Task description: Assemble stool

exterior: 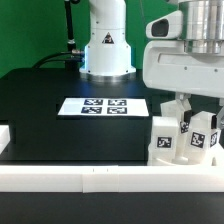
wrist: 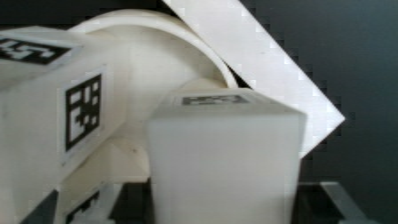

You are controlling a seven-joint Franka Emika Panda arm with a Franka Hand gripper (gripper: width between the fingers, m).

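between the gripper (exterior: 187, 128) fingers, a leg (wrist: 222, 150) is clamped beside the seat (wrist: 151, 60).
tilting could jam that leg against the neighbouring leg (wrist: 54, 95).

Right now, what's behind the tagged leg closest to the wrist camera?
Behind the leg the round seat curves up, with a white rail slanting past it. The seat's lower part is covered by the leg and a second leg.

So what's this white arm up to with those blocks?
The arm is putting a stool together. Its gripper is down among the tagged legs at the exterior view's right, by the border rail. The wrist view shows a leg right in front of the round seat. The gripper is holding that leg. The marker board lies flat on the black table.
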